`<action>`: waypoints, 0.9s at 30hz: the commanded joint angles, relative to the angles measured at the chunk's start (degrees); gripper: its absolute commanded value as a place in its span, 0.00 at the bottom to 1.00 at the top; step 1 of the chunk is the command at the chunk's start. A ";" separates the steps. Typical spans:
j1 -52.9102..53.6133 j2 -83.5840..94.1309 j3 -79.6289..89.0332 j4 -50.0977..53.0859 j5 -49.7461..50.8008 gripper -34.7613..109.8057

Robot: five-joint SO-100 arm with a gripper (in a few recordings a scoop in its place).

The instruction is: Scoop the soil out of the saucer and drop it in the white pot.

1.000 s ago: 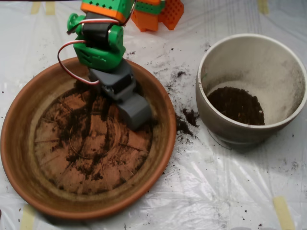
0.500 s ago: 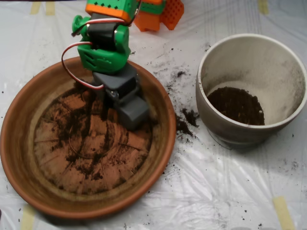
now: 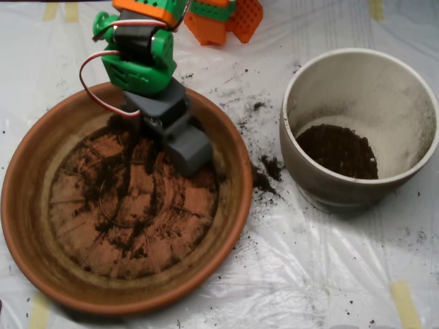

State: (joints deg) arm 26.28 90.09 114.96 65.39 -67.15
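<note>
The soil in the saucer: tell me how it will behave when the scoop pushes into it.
The soil lies thin and crumbly over the saucer, so it will likely smear and scatter rather than heap up. Grains spilled on the plastic sheet suggest that it drops easily from the scoop.

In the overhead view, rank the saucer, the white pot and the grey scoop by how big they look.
1. saucer, widest by far
2. white pot
3. scoop, smallest, though it sits nearer the camera, so it looks bigger than it is.
</note>
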 commanded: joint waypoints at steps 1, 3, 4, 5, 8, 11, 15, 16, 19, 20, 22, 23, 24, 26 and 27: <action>-0.35 1.41 -0.53 1.05 1.05 0.53; -0.70 2.29 -0.35 0.97 2.29 0.53; -1.05 2.90 -0.35 0.97 3.08 0.53; -1.32 3.34 -0.35 0.88 3.78 0.53; -2.20 3.78 -0.70 1.32 4.48 0.51; -2.72 3.78 -0.09 1.32 4.48 0.45; -2.46 3.78 1.32 0.79 3.60 0.37; -2.20 3.78 1.67 0.70 3.08 0.36; -1.05 3.34 2.29 0.09 2.02 0.33; -0.53 3.16 2.29 -0.18 1.76 0.32; 0.53 1.93 1.05 -0.26 1.23 0.31; 1.05 1.23 0.26 -0.26 1.23 0.30; 1.67 0.44 -0.70 0.09 1.05 0.29; 2.72 -1.14 -2.64 0.35 1.14 0.27; 3.25 -1.93 -3.69 0.44 1.32 0.25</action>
State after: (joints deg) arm 25.93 88.51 114.17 65.04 -65.13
